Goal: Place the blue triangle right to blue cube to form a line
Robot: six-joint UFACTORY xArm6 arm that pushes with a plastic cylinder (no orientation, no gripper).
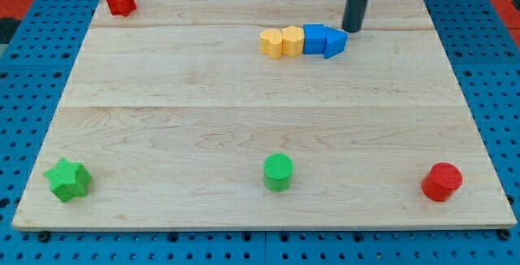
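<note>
Tip: my tip [354, 30] is at the bottom end of the dark rod. It sits on the board near the view's top, just up and to the right of the blue triangle. I cannot tell if it touches the triangle.
Fingers: there are none. The rod holds nothing, it can only push.
Blue triangle [334, 42]: it is at the right end of a short row, touching the right side of the blue cube. Its point faces the view's right.
Blue cube [314, 39]: it sits between the triangle and a yellow block.
Yellow blocks: two of them make the left part of the row. One yellow block [292, 41] touches the cube and the other yellow block [271, 42] is at the left end. Their shapes are hard to make out.
Row: all four blocks are in a line, side by side, going left to right.
Red blocks: a bumpy red block [121, 1] is in the top left corner. A red round block [442, 181] is near the bottom right corner.
Green blocks: a green star [67, 179] is at the bottom left. A green round block [278, 171] is at the bottom middle.
Board [244, 110]: it is light wood.
</note>
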